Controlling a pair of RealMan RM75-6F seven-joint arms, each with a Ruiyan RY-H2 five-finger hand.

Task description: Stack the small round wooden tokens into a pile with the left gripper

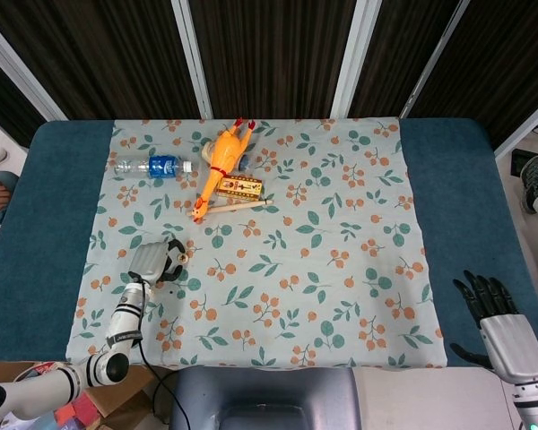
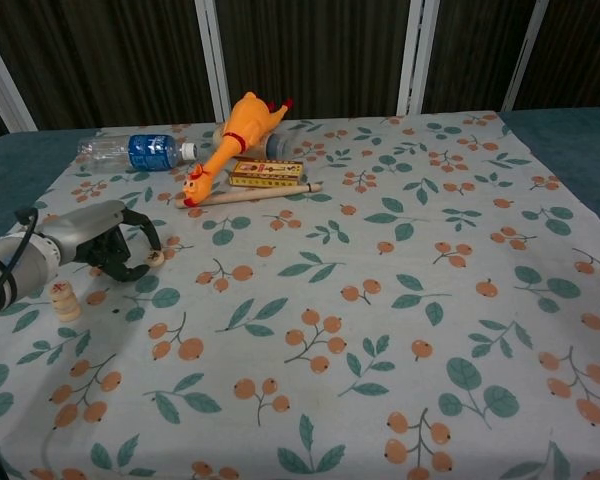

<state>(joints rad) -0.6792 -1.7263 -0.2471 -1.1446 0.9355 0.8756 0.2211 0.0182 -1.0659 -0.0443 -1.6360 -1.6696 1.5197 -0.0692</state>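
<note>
A single small round wooden token (image 2: 156, 258) lies on the floral cloth (image 2: 380, 300) at the left. My left hand (image 2: 115, 245) rests low beside it, its curled fingers (image 2: 150, 238) hooked around the token and reaching its edge; no firm pinch shows. In the head view the same left hand (image 1: 157, 260) leaves the token (image 1: 181, 258) in plain view between its fingertips. A short pile of tokens (image 2: 64, 297) stands upright just in front of and to the left of the hand. Off the table's front right corner, my right hand (image 1: 491, 309) has its fingers spread and holds nothing.
At the back left lie a yellow rubber chicken (image 2: 235, 140), a water bottle (image 2: 135, 150), a small flat box (image 2: 266, 172) and a wooden stick (image 2: 255, 193). Blue table (image 1: 63, 224) borders the cloth on both sides.
</note>
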